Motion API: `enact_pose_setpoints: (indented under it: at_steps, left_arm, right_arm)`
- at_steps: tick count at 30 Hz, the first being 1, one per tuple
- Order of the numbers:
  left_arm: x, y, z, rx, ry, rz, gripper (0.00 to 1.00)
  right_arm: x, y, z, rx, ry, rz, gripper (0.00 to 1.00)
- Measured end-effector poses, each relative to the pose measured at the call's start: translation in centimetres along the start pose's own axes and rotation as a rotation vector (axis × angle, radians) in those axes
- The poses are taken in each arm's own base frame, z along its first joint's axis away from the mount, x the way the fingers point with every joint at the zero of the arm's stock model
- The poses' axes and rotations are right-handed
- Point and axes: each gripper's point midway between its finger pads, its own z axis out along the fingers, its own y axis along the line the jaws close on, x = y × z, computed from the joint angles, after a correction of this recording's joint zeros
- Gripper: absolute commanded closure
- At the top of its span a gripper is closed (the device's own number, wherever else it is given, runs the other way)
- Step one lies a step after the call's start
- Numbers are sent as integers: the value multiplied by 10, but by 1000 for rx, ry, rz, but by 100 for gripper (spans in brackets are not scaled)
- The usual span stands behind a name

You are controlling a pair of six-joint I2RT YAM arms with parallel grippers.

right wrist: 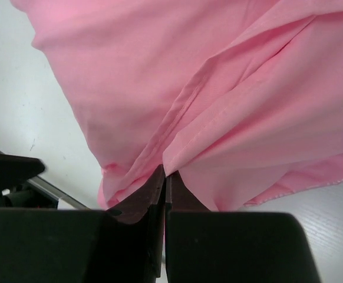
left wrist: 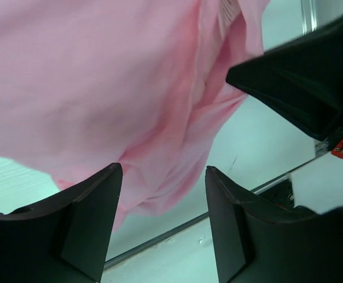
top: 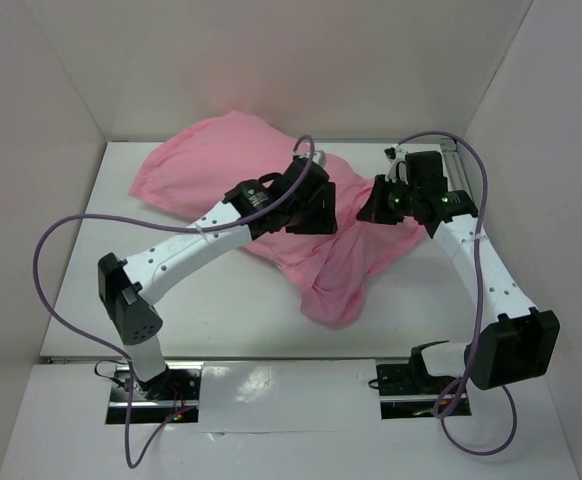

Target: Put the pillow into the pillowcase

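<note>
The pink pillowcase [top: 221, 165] lies crumpled across the table, bulging at the back left, with a loose end hanging toward the front [top: 336, 290]. The white pillow is hidden; I cannot tell whether it is under the pink fabric. My left gripper [top: 323, 218] hovers over the middle of the pillowcase, open and empty; in the left wrist view [left wrist: 162, 171] pink fabric [left wrist: 101, 88] lies beyond the fingers. My right gripper [top: 369, 212] is shut on a fold of the pillowcase edge and lifts it, as the right wrist view [right wrist: 165, 174] shows against the fabric [right wrist: 218, 88].
White walls enclose the table on the left, back and right. A metal rail [top: 456, 165] runs along the back right. The table's front edge [top: 271, 355] lies close to the hanging fabric. The right gripper's black body [left wrist: 301, 76] sits close to my left gripper.
</note>
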Motion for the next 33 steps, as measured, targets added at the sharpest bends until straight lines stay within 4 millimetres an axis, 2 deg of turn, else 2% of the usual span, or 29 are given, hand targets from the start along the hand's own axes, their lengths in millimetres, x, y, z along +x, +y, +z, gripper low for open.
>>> enact_pose_setpoints:
  at_steps: [6, 8, 12, 13, 19, 21, 26, 31, 32, 33]
  left_arm:
    - [34, -17, 39, 18, 106, 131, 29]
    - [44, -20, 51, 12, 133, 153, 35]
    - [52, -16, 68, -11, 158, 169, 71]
    - [51, -15, 69, -13, 157, 170, 84]
    - [38, -14, 63, -5, 133, 154, 87]
    - [33, -17, 56, 10, 122, 151, 100]
    - [20, -26, 35, 52, 78, 142, 100]
    - [19, -29, 32, 70, 80, 141, 95]
    - [20, -30, 32, 72, 81, 141, 92]
    - [19, -30, 32, 73, 81, 143, 82]
  right_arm:
    - [0, -2, 2, 10, 4, 19, 100]
    - [1, -3, 4, 17, 5, 28, 100]
    - [5, -6, 5, 28, 13, 41, 100]
    - [5, -7, 6, 31, 14, 42, 100]
    - [5, -9, 6, 43, 10, 45, 100]
    - [5, -10, 6, 48, 10, 47, 100]
    - [11, -9, 8, 35, 28, 65, 100]
    - [10, -8, 10, 32, 28, 68, 100]
    - [10, -8, 11, 32, 31, 71, 100]
    - [11, -9, 12, 33, 35, 74, 100]
